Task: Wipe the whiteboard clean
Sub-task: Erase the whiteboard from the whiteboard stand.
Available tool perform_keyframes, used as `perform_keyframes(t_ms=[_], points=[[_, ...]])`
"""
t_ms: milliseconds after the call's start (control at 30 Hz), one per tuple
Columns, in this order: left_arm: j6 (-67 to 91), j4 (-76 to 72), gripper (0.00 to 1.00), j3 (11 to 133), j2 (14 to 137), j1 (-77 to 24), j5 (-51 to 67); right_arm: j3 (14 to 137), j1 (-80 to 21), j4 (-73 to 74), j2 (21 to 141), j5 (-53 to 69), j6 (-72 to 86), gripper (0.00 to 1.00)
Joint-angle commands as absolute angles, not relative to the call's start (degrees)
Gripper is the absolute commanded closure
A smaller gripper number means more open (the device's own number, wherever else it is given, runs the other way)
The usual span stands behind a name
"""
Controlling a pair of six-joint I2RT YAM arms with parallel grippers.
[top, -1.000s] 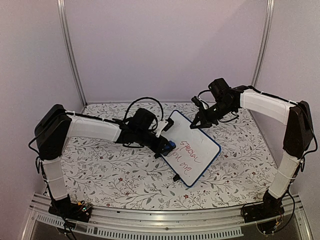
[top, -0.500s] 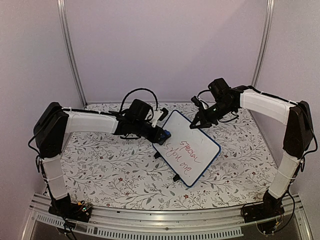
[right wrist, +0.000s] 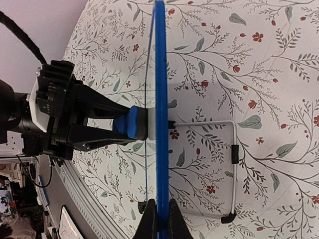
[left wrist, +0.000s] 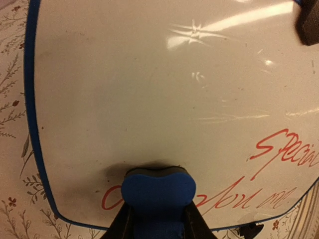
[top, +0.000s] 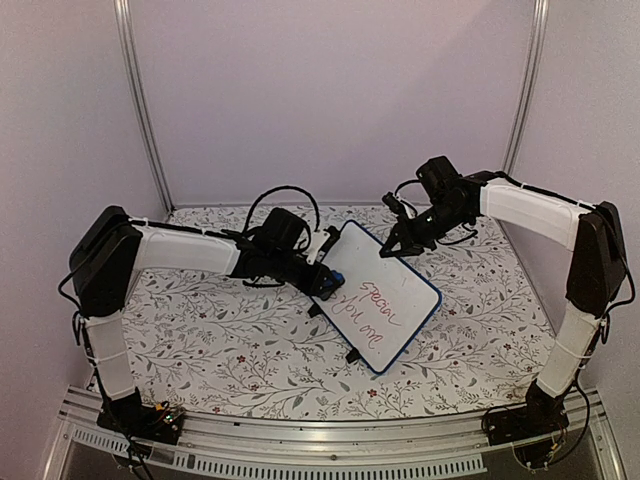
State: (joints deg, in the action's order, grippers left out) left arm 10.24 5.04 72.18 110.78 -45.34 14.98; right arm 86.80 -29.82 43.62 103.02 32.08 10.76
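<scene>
Left gripper (top: 328, 282): clenched on the blue eraser block (left wrist: 158, 185), one finger on either side.
Eraser position: on the board's face, over the start of the lower line of writing. Contact looks flush in the right wrist view, though that angle is too oblique to be sure.
Whiteboard (top: 365, 252): mid-table on the floral cover (top: 220, 350), propped on its wire stand (right wrist: 233, 149), between the two arms.
Red writing (top: 377, 298): two lines, nearly all intact, with the area above them bare.
Right gripper (top: 392, 247): pinched tight on the board's blue frame at its far edge, steadying it.
Step in hand: the opening wipe, with little removed so far.
Next move calls for: sweeping the eraser along both lines with even pressure, while the right grip resists the push so the board neither slides nor tips.
</scene>
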Motion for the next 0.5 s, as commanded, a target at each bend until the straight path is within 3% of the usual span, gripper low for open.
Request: perform_keyframes(t_ms=[0, 467], points=[[11.39, 4.40, 1.00, 68.98, 111.60, -46.52, 15.89, 85.25, -31.29, 48.08, 103.80, 31.08, 8.79, 1.00], [9.63, 6.37, 1.00, 70.94, 108.45, -46.46, 13.93, 85.17, -31.29, 48.17, 103.65, 30.94, 8.79, 1.00]])
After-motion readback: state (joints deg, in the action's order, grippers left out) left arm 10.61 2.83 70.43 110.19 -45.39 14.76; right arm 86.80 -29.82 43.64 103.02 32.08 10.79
